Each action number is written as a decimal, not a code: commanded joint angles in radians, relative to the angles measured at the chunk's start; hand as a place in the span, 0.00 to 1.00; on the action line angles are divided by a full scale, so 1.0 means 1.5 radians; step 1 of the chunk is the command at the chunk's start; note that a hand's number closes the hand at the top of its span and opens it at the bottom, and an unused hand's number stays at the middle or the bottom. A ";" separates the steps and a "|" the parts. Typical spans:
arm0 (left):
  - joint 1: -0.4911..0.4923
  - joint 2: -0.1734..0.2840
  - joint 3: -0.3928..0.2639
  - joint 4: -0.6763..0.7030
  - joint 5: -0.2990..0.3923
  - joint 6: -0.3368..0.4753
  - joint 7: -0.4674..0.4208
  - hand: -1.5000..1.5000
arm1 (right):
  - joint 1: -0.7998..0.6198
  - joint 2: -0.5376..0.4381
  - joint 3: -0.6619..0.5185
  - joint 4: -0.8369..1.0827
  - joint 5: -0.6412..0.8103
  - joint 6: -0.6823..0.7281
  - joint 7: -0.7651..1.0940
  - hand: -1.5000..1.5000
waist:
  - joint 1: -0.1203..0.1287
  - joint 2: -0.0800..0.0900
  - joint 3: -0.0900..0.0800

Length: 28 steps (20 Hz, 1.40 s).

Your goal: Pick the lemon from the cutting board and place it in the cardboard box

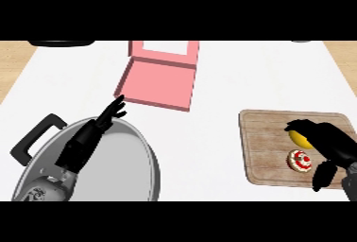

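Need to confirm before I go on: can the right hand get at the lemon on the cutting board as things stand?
Probably yes. The right hand is already over the cutting board, its fingers curling round the lemon, with nothing between them. The small red and white item lies just beside the lemon, apart from it.

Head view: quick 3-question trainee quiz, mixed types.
1. True or false: the lemon lies in the pink box.
2. Which hand covers part of the lemon? A) left hand B) right hand
3. Fill in: the small red and white item lies on the ____.

Key: 1 false, it is on the cutting board. 2 B. 3 cutting board.
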<state>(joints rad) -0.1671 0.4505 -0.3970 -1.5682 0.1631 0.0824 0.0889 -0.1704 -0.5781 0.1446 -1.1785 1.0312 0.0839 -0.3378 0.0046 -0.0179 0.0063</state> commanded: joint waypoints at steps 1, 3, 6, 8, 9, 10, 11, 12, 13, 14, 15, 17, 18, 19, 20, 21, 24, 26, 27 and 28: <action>-0.002 -0.066 -0.005 0.030 -0.037 0.024 -0.065 0.50 | -0.021 0.026 -0.013 0.070 0.029 -0.084 -0.022 1.00 | -0.001 0.013 -0.004; -0.038 -0.038 0.006 0.001 -0.002 0.017 -0.015 0.50 | -0.059 0.187 0.089 -0.058 0.074 0.029 0.200 1.00 | 0.004 0.011 -0.006; -0.017 -0.021 -0.011 -0.021 0.011 0.010 -0.012 0.50 | -0.063 0.327 0.128 -0.061 0.093 0.022 0.307 1.00 | 0.031 0.012 -0.007; -0.018 -0.009 -0.016 -0.038 0.018 0.004 -0.006 0.50 | -0.087 0.375 0.150 -0.074 0.113 0.033 0.375 1.00 | 0.042 0.011 -0.007; -0.026 -0.026 -0.021 -0.038 0.015 0.021 0.000 0.50 | -0.096 0.377 0.170 -0.087 0.119 0.027 0.414 1.00 | 0.034 0.011 -0.006; -0.026 -0.014 -0.020 -0.042 0.021 0.009 -0.006 0.50 | -0.119 0.378 0.183 -0.092 0.124 0.027 0.455 1.00 | 0.044 0.012 -0.006; -0.028 -0.017 -0.023 -0.038 0.019 0.011 -0.010 0.50 | -0.144 0.380 0.199 -0.098 0.123 0.022 0.492 1.00 | 0.050 0.014 -0.006; -0.033 -0.017 -0.021 -0.038 0.021 0.010 -0.005 0.50 | -0.151 0.381 0.229 -0.102 0.133 0.000 0.543 1.00 | 0.050 0.013 -0.005; -0.036 -0.015 -0.017 -0.026 0.021 0.007 -0.010 0.50 | -0.174 0.382 0.247 -0.119 0.134 -0.009 0.582 1.00 | 0.050 0.013 -0.006; -0.040 -0.021 -0.025 -0.025 0.024 0.001 -0.004 0.50 | -0.202 0.383 0.268 -0.122 0.141 -0.011 0.626 1.00 | 0.052 0.013 -0.006; -0.044 -0.035 -0.029 -0.030 0.017 0.017 -0.002 0.50 | -0.211 0.383 0.292 -0.122 0.144 -0.026 0.676 1.00 | 0.053 0.012 -0.005; -0.061 -0.039 -0.027 -0.022 0.023 0.009 0.005 0.50 | -0.259 0.384 0.340 -0.142 0.132 -0.021 0.752 1.00 | 0.058 0.012 -0.006; -0.060 -0.039 -0.018 0.005 0.021 0.008 -0.014 0.50 | -0.276 0.384 0.372 -0.140 0.122 -0.032 0.797 1.00 | 0.055 0.016 -0.006; -0.080 -0.037 -0.026 -0.009 0.017 0.002 0.006 0.50 | -0.304 0.385 0.384 -0.141 0.098 -0.037 0.831 1.00 | 0.062 0.016 -0.005; -0.073 -0.037 -0.020 -0.007 0.019 0.005 -0.005 0.50 | -0.315 0.385 0.423 -0.158 0.080 -0.036 0.875 1.00 | 0.061 0.014 -0.005; -0.086 -0.046 -0.018 0.017 0.013 0.008 -0.012 0.50 | -0.353 0.385 0.436 -0.169 0.062 -0.018 0.905 1.00 | 0.057 0.015 -0.006; -0.073 -0.061 -0.032 0.031 0.002 0.014 -0.031 0.50 | -0.438 0.385 0.476 -0.197 0.005 -0.021 0.989 1.00 | 0.062 0.015 -0.007; -0.088 -0.054 -0.035 0.020 0.008 0.007 -0.010 0.50 | -0.488 0.385 0.481 -0.221 -0.022 -0.024 1.031 1.00 | 0.062 0.012 -0.006; -0.078 -0.050 -0.035 0.024 0.006 0.010 -0.023 0.50 | -0.504 0.385 0.483 -0.218 -0.022 -0.055 1.041 1.00 | 0.067 0.014 -0.007; -0.069 -0.043 -0.031 0.015 0.011 0.013 -0.017 0.50 | -0.526 0.384 0.480 -0.231 -0.029 -0.049 1.064 1.00 | 0.063 0.011 -0.007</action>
<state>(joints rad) -0.2693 0.4394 -0.4266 -1.5814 0.1780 0.0922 0.0616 -0.8284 -0.0306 0.8290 -1.4687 1.0551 0.0396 1.0618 0.0998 -0.0005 0.0037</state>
